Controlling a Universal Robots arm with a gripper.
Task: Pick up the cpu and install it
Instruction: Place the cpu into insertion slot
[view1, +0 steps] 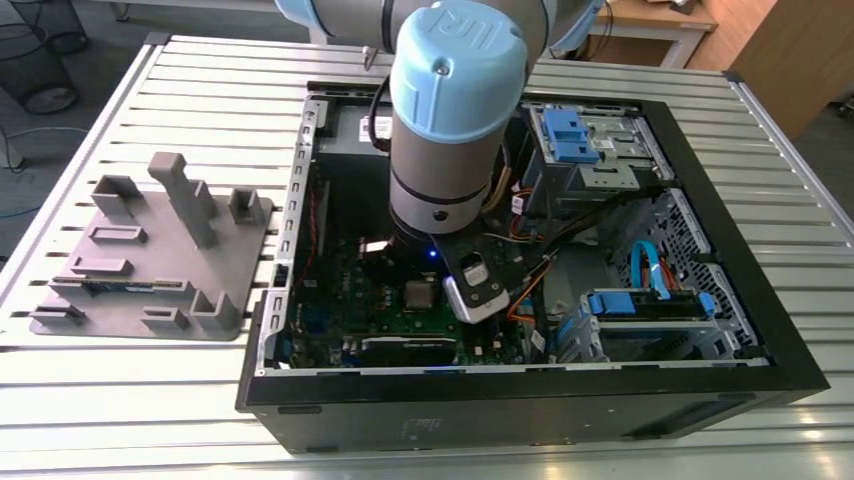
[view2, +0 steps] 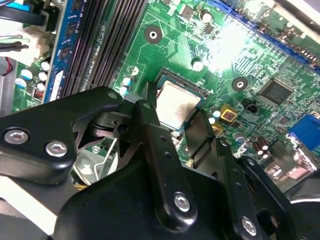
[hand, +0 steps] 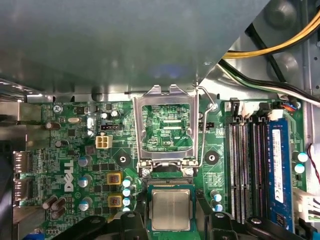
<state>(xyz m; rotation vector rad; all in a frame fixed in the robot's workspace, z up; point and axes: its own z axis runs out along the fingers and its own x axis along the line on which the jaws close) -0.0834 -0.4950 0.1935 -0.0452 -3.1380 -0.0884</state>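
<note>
The cpu (hand: 170, 209), a small square chip with a silver top and green rim, lies flat in the socket on the green motherboard (hand: 75, 150); it also shows as a grey square (view1: 420, 293) under the arm in the exterior view. My gripper (view2: 175, 107) hangs right over it, closed on the chip, with one black finger (view2: 149, 107) against each side and no gaps showing. The silver socket frame (hand: 165, 100) stands swung up behind the socket, and its wire lever (hand: 202, 130) is lifted.
The open computer case (view1: 747, 250) surrounds the arm, with blue drive bays (view1: 581, 135) and cables at the exterior view's right. Memory slots (hand: 245, 170) flank the socket. A grey moulded tray with posts (view1: 147, 250) sits on the slatted table at the exterior view's left.
</note>
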